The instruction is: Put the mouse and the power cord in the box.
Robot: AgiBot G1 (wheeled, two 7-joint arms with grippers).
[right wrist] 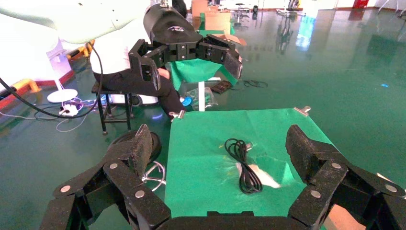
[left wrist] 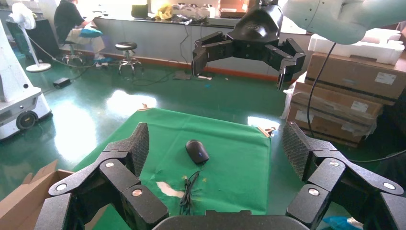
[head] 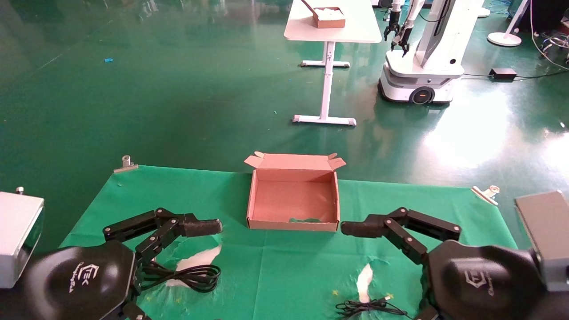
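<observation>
The box (head: 293, 195) is standing open at the far edge of the table (head: 275, 266), in the middle, and nothing is lying in it yet. The power cord (head: 191, 275) is lying coiled near the front edge under the left gripper (head: 209, 227); the mouse (left wrist: 197, 151) is resting near the right edge, its thin cable trailing to the front. The right gripper (head: 353, 228) is hovering just beside the box. Both grippers are standing with fingers wide apart, holding nothing. I judge the first pick is not yet begun; next, one gripper needs to be descending over its item.
</observation>
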